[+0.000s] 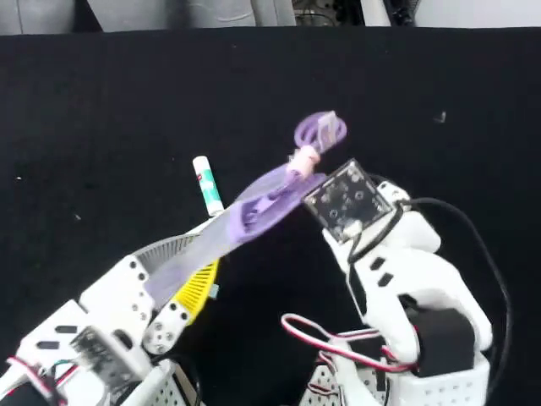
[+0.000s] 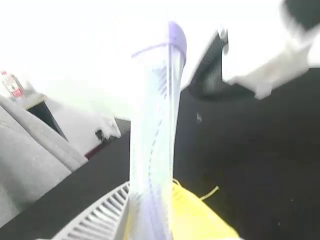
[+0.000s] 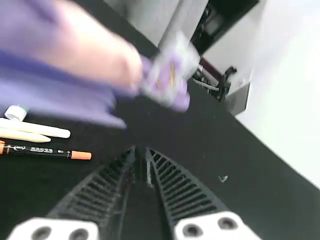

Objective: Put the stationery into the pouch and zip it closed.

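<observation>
**Inspector:** Start nearest the bases. Status of the left tool?

**Operator:** I find the left tool [image 1: 182, 269] clenched on the pouch [image 1: 254, 211]. Its white ribbed finger [image 2: 95, 220] and yellow finger [image 2: 200, 222] sit either side of one end. The lilac fabric runs out from between them.

**Inspector:** Position of the pouch?

**Operator:** It is held by that one end. It slants away from the left tool toward the right arm's wrist, raised above the black surface [image 1: 101, 101]. I cannot tell whether its zip is open or closed.

**Inspector:** And the right tool?

**Operator:** The right tool [image 3: 140, 156] has its two black ribbed jaws drawn together. I see nothing between them. In my right wrist view it sits near the pouch's far end, apart from the fabric.

**Inspector:** What is at that far end?

**Operator:** A pink bead [image 1: 304, 157] on the zip pull, with a purple tag [image 1: 319, 129] just beyond it.

**Inspector:** Location of the stationery?

**Operator:** Outside the pouch, on the surface. A white stick [image 1: 207, 184] with a green band lies just beside the pouch's far side. In my right wrist view an orange-tipped marker [image 3: 45, 150] lies flat, side by side with a cream pencil [image 3: 22, 136], beyond the right tool.
</observation>
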Controlling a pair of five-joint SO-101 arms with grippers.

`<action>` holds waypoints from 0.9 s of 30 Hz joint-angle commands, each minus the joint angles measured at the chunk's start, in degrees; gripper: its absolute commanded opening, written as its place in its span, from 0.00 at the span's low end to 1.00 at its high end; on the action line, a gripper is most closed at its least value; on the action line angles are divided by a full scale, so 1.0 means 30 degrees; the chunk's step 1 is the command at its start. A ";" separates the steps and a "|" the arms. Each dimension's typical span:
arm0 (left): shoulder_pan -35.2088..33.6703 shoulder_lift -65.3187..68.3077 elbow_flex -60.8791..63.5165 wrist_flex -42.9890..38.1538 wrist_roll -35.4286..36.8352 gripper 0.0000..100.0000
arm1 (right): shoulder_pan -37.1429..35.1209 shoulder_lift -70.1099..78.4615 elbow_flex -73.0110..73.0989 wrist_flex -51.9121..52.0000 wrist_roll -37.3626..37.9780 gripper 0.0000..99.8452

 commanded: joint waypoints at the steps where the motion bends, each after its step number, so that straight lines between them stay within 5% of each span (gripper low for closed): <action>1: -0.0220 0.0059 -0.1656 0.0527 0.0352 0.03 | 0.0879 -0.0278 0.0308 -0.0821 0.0205 0.01; 12: -0.0220 0.0059 -0.0454 0.0586 0.0352 0.03 | 0.1495 -0.0864 -0.1656 0.1114 0.0059 0.01; 18: -0.0103 0.0117 0.0601 -0.1817 0.0322 0.03 | 0.1465 -0.1040 -0.5260 0.2755 0.0059 0.02; 24: 0.1040 0.0264 0.0777 -0.2198 -0.2608 0.03 | 0.1407 -0.1070 -0.5875 0.4337 0.0762 0.19; 27: 0.2564 0.0234 0.0864 -0.2198 -0.3810 0.03 | -0.0234 -0.1685 -0.5817 0.5070 0.2081 0.20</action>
